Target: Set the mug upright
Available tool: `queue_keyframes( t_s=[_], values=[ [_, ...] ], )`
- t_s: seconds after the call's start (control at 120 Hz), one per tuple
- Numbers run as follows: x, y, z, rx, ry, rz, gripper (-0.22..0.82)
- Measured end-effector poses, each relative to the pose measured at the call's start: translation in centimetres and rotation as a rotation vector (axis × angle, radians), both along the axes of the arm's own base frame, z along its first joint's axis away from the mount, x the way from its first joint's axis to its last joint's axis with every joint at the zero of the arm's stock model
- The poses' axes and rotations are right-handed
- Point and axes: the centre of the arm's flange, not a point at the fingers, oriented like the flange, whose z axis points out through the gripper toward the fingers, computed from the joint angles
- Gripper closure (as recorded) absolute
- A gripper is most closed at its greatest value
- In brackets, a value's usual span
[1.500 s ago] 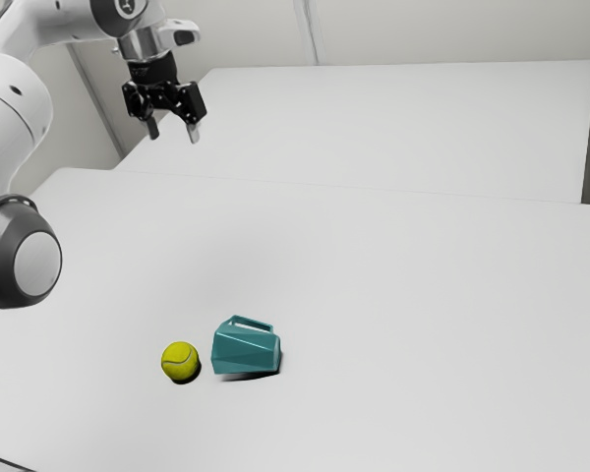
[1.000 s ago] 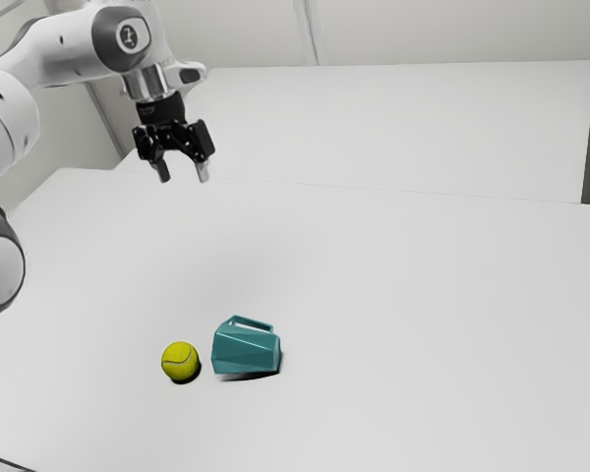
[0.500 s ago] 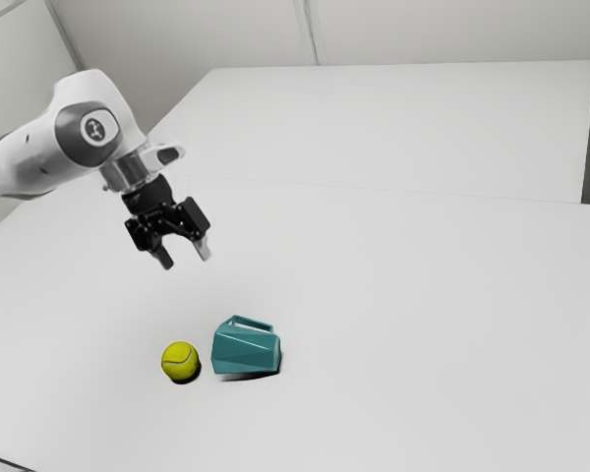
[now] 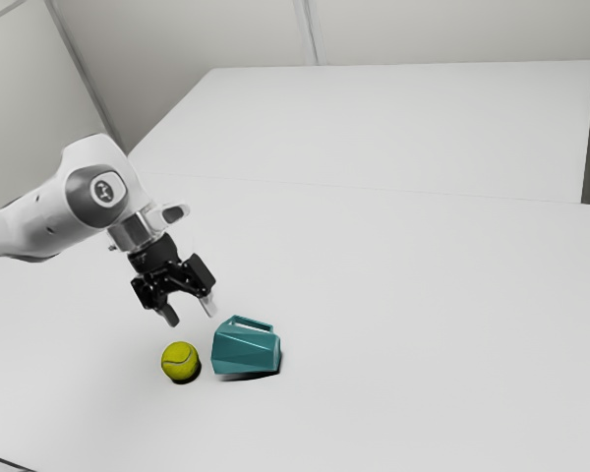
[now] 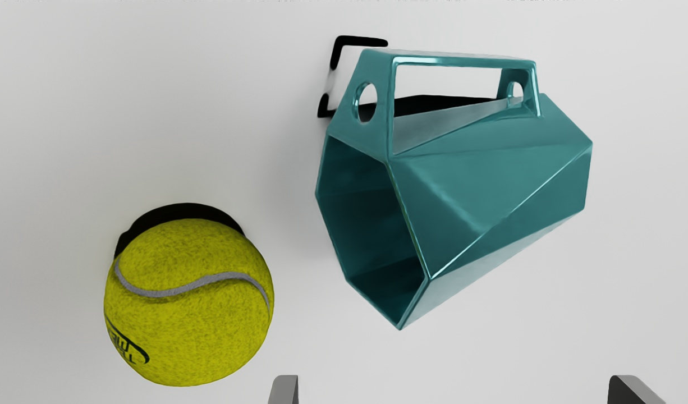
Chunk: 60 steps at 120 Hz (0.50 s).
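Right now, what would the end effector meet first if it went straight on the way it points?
Probably the teal mug, which lies on its side. Depth is unclear, though, so the table just beside it might come first.

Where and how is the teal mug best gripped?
I'd take the handle by its long bar, from above, one jaw through the gap and one outside. The mug lies on its side, and the bar stands clear of the body. The tennis ball sits off the mug's mouth, so that end looks like the tighter approach.
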Motion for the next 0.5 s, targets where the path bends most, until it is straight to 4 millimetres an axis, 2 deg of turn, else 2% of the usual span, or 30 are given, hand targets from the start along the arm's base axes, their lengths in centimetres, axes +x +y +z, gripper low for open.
queue_keyframes(
  t_s=[0.5],
  values=[
    [-0.7,-0.9,-3.2,-0.036,-0.093,0.006,0.00]
  ],
)
